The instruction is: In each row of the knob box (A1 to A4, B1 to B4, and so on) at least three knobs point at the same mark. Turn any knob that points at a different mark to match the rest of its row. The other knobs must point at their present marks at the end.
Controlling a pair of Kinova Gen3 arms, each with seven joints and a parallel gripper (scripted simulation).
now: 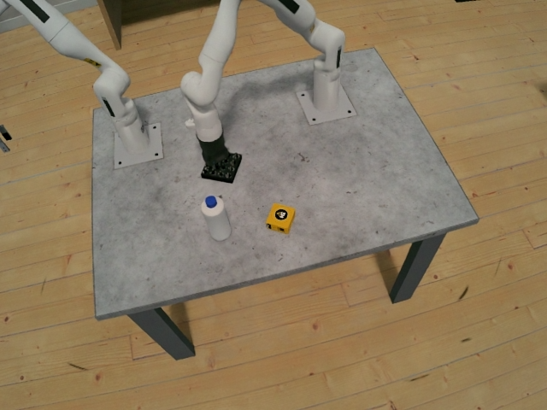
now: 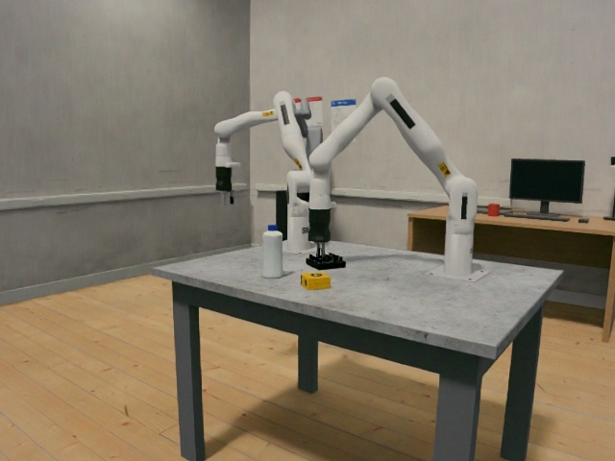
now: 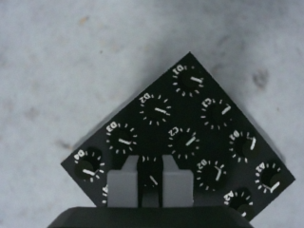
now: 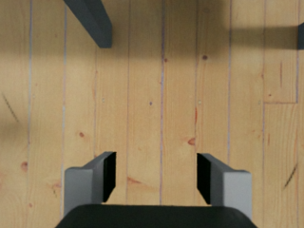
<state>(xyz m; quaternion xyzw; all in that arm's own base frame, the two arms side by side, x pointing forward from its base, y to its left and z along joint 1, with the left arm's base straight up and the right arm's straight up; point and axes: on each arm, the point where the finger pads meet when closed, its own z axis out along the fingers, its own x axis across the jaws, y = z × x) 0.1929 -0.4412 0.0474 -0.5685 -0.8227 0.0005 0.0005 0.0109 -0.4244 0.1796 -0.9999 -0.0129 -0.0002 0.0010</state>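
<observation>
The black knob box [image 1: 224, 172] [image 2: 333, 264] [image 3: 142, 128] lies on the table and appears turned diagonally in the left wrist view. My left gripper [image 2: 321, 252] [image 3: 150, 173] is down at the box, shut on knob C3 [image 3: 153, 180], whose white line slants down to the right. Knobs C1 [image 3: 226, 110] and C2 [image 3: 191, 141] point to the upper right. The row D pointers agree, right and slightly down. Knob C4 is hidden, as are parts of rows A and B. My right gripper [image 2: 227, 199] [image 4: 156, 169] is open and empty, beyond the table's edge.
A white bottle [image 1: 217, 222] [image 2: 272, 254] with a blue cap stands on the grey table [image 1: 375, 176] in front of the box. A small yellow box [image 1: 280, 218] [image 2: 315, 280] lies near the bottle. The two arm bases stand along the back of the table.
</observation>
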